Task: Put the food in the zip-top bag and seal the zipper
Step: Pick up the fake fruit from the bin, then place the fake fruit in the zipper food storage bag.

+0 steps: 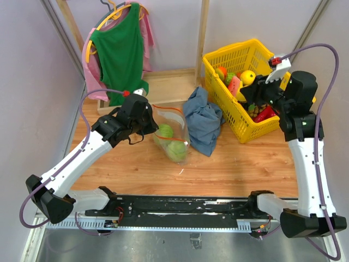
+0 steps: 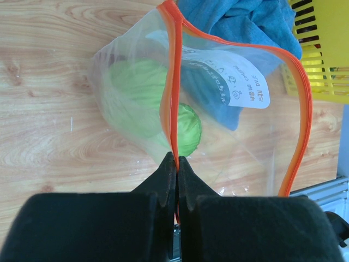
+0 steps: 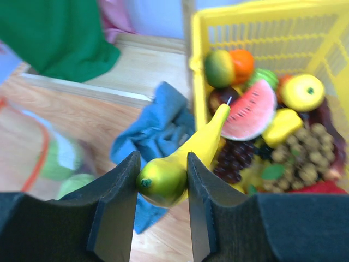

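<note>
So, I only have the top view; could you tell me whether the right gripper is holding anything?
Observer: Yes, the right gripper is shut on a banana, pinching its greenish end.
Operator: Thanks. And the other arm?
Observer: The left gripper is shut on one side of the zipper.
Operator: Is it zipped?
Observer: No, the zipper's other side bows well away; the bag stands open.

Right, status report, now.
Left tool shut on zipper, bag mouth open. Right tool shut on banana over basket. Cabbage in bag. Cloth beside bag, not blocking.
</note>
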`<act>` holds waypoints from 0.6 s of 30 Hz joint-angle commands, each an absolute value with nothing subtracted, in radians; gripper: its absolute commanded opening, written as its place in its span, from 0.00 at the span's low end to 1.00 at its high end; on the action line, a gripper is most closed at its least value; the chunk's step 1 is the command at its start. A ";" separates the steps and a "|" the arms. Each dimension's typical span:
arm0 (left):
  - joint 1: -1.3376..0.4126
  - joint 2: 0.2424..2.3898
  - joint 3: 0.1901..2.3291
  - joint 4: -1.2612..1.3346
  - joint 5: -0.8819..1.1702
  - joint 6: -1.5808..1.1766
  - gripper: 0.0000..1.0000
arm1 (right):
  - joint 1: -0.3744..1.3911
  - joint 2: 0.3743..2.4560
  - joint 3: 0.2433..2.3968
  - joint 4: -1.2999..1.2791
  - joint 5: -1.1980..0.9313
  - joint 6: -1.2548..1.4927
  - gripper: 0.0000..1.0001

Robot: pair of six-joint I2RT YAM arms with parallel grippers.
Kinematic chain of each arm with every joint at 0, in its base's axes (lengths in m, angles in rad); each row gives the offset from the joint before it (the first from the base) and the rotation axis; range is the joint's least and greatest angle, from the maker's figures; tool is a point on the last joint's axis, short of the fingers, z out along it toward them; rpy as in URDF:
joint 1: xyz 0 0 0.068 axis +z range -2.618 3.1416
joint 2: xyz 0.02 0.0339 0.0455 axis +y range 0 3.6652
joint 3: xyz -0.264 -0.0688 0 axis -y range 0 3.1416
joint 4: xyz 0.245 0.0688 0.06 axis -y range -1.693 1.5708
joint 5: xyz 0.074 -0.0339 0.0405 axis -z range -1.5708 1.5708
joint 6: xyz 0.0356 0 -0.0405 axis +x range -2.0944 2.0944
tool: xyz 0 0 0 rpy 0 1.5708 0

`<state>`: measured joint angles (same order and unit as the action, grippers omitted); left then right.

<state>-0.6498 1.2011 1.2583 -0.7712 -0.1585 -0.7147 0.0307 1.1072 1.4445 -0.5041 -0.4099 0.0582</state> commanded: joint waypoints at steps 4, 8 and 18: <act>-0.642 1.200 1.298 -0.732 -0.155 -0.707 0.00 | 0.192 1.059 1.458 -0.373 -0.603 0.137 0.01; -0.642 1.200 1.299 -0.732 -0.157 -0.709 0.00 | 0.277 1.067 1.450 -0.321 -0.696 0.178 0.01; -0.642 1.201 1.304 -0.732 -0.161 -0.707 0.00 | 0.513 1.170 1.478 -0.334 -0.795 0.227 0.01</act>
<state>-0.6498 1.2018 1.2610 -0.7647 -0.1589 -0.7147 0.4374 1.1290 1.4445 -0.3523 -0.7204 0.1894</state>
